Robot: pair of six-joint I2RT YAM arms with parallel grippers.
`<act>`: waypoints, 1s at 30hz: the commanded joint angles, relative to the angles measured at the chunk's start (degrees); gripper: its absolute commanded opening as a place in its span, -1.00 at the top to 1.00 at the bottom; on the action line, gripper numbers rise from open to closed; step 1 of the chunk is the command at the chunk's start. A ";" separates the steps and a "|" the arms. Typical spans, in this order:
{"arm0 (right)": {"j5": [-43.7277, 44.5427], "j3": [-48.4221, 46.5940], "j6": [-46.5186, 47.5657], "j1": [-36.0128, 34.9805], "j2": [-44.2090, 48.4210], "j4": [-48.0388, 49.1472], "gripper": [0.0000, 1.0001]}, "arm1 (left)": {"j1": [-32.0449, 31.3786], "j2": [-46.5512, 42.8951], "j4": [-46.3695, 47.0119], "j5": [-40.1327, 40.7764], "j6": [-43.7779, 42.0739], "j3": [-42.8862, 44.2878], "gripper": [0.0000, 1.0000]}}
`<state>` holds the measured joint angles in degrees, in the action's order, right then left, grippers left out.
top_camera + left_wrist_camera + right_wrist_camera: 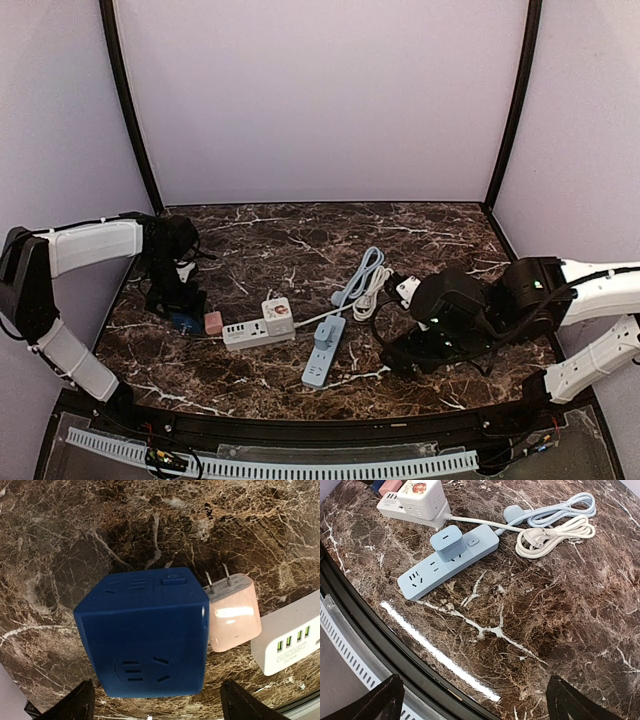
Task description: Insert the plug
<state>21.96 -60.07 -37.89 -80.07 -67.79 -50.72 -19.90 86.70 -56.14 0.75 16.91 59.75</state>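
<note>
A pink plug (234, 615) lies on the marble with its two bare metal prongs pointing away from me, pressed against the right side of a dark blue socket cube (142, 630). In the top view the cube (184, 321) and the pink plug (213, 322) sit at the table's left, under my left gripper (178, 300). My left gripper (157, 700) is open, with its black fingers (75, 702) standing on either side of the cube and apart from it. My right gripper (475, 700) is open over bare marble near the front edge and holds nothing.
A white power strip (258, 330) with a white cube adapter (277, 312) lies right of the pink plug. A light blue strip (447, 562) carries a blue charger (447, 542). Coiled white and blue cables (555, 520) lie behind it. The table's black front rim (365, 625) is close.
</note>
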 commanded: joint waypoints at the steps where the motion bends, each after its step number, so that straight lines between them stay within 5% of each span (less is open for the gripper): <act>1: -0.33 0.76 -1.40 0.30 0.94 -1.45 -0.97 | 1.46 2.25 -1.28 -0.58 -2.40 1.68 -0.70; 10: -0.27 1.44 -1.63 0.41 1.52 -1.78 -0.97 | 2.03 4.33 -1.03 -0.54 -3.00 1.43 -0.55; 26: 0.22 1.00 -0.27 0.36 0.39 -1.78 -0.98 | 2.14 3.93 -2.00 -3.41 -3.68 3.58 0.41; 30: 0.54 0.77 0.95 0.34 0.73 -0.91 -0.97 | 2.15 0.31 -4.15 -6.30 -3.20 4.73 0.51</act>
<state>21.89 -59.22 -38.22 -80.07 -67.07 -52.36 -18.15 91.92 -57.14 -1.98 13.69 62.37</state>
